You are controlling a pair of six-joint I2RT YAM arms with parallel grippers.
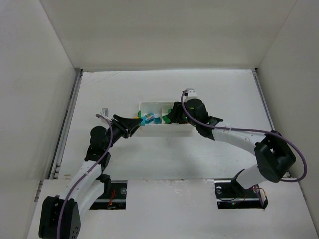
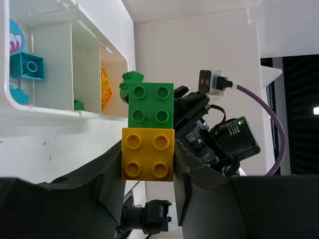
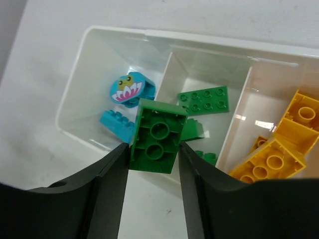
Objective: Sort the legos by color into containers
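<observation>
Legos (image 3: 117,124) part-sorted, both tools loaded.
Left tool (image 2: 148,164) clamps a yellow and a green brick (image 2: 150,104) side by side on a teal brick, just beside the tray's left end. Right tool (image 3: 154,169) grips a green block (image 3: 157,137) over the tray (image 3: 99,37). Inside: teal pieces (image 3: 127,89), green plate (image 3: 204,99), yellow bricks (image 3: 271,159), one colour per compartment.

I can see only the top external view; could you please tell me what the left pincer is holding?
Observer: The left pincer is shut on a yellow and a green brick side by side on a teal brick.
Operator: Thank you. And the right pincer?
Observer: The right pincer grips a lone green brick, hollow underside toward its camera.
Operator: What does the tray hold at the end hidden from me?
Observer: That end compartment holds loose yellow bricks.
</observation>
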